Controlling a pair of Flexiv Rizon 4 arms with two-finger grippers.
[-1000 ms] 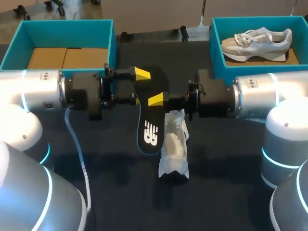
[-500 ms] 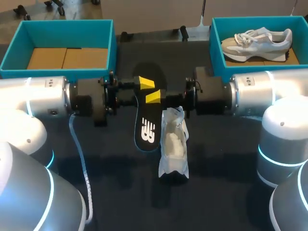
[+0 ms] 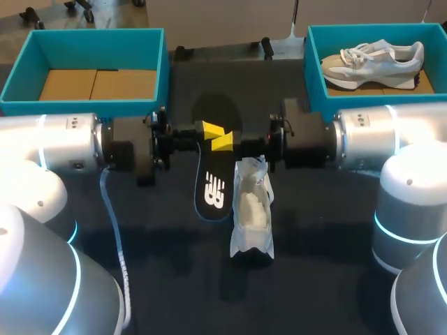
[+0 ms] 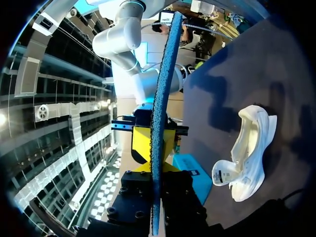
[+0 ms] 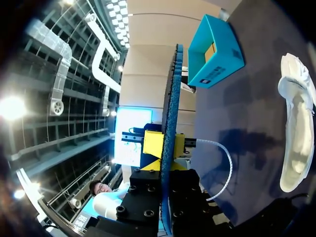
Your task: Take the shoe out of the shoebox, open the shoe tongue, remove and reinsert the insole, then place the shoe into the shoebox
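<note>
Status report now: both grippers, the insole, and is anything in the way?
Left gripper, right gripper: both shut on insole, held over table. White shoe lies on table beside insole. Nothing blocking seen.

insole [image 3: 211, 183]: smooth matt black face with a white printed mark; its edge is rough, blue and foam-like.
shoe [image 3: 253, 209], just beside the insole: white, soft cloth-like upper, matt and crumpled.
table [image 3: 328, 237], under the insole: dark, matt, cloth-like cover.
fingertips [image 3: 208, 128], at the insole's middle: bright yellow, smooth, plastic-looking.
arms [image 3: 63, 136], either side of the insole: glossy silver-white shells, matt black wrist parts.
shoeboxes [image 3: 84, 107], beyond the insole: teal matt card walls, brown cardboard floors.
</note>
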